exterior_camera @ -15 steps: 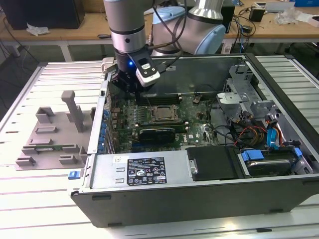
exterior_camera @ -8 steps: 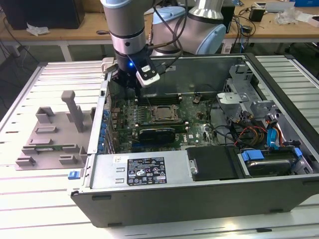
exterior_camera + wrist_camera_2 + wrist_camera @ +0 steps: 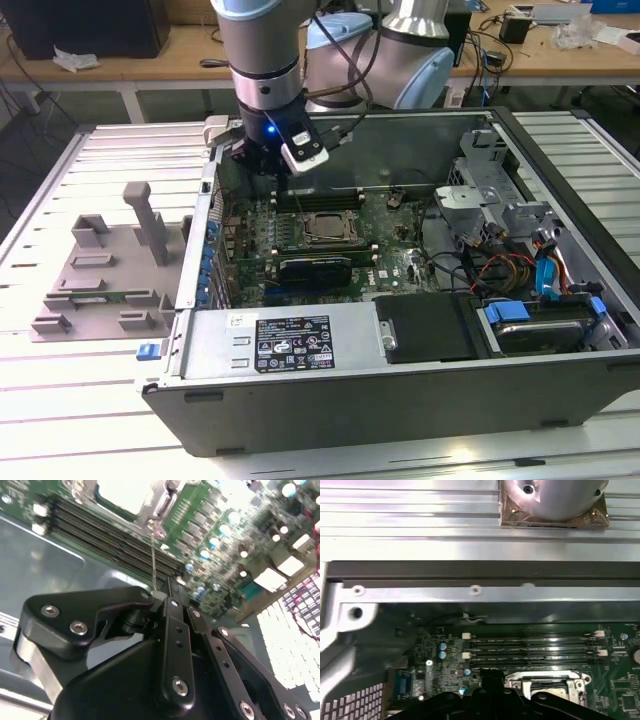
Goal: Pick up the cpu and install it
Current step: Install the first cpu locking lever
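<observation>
The cpu [image 3: 325,228] lies flat in the metal-framed socket [image 3: 322,212] on the green motherboard inside the open computer case; its pale silvery top [image 3: 125,492] also appears in the second wrist view. My gripper [image 3: 262,168] hangs over the board behind the memory slots [image 3: 318,197], toward the exterior view's left of the socket. In the second wrist view its black fingers [image 3: 169,611] are pressed together, shut, with nothing seen between them. A thin wire socket lever [image 3: 153,555] runs up to the fingertips. The socket frame [image 3: 520,677] is just ahead of the gripper [image 3: 490,692].
A grey plastic tray [image 3: 100,270] with upright blocks stands on the table at the exterior view's left. The case [image 3: 400,400] holds a drive cage [image 3: 540,330], bundled cables [image 3: 500,270] and a black cover plate [image 3: 425,325]. The case's back wall [image 3: 475,570] rises close behind the gripper.
</observation>
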Available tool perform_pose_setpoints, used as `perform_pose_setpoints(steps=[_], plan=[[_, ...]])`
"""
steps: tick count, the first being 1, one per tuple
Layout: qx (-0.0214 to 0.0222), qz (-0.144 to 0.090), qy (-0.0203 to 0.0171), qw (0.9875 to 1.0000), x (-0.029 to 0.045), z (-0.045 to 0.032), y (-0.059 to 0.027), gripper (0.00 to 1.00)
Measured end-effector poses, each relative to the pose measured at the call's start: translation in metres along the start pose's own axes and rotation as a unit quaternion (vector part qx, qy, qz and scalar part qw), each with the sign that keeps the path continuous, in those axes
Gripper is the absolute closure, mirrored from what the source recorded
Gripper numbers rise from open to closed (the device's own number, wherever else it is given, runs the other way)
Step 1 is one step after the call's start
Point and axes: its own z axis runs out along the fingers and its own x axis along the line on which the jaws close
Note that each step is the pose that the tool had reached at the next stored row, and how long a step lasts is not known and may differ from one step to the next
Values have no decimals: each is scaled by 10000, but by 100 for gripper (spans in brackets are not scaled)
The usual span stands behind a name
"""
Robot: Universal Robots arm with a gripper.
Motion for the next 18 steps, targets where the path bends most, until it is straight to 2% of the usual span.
perform_pose_setpoints(steps=[6, 9, 13, 18], plan=[[1, 2, 10, 10000, -236, 11, 0, 89], [0, 3, 13, 10000, -392, 19, 1, 89], [1, 4, 13, 10000, -419, 20, 0, 89], [-1, -2, -6, 10000, -418, 78, -14, 89]])
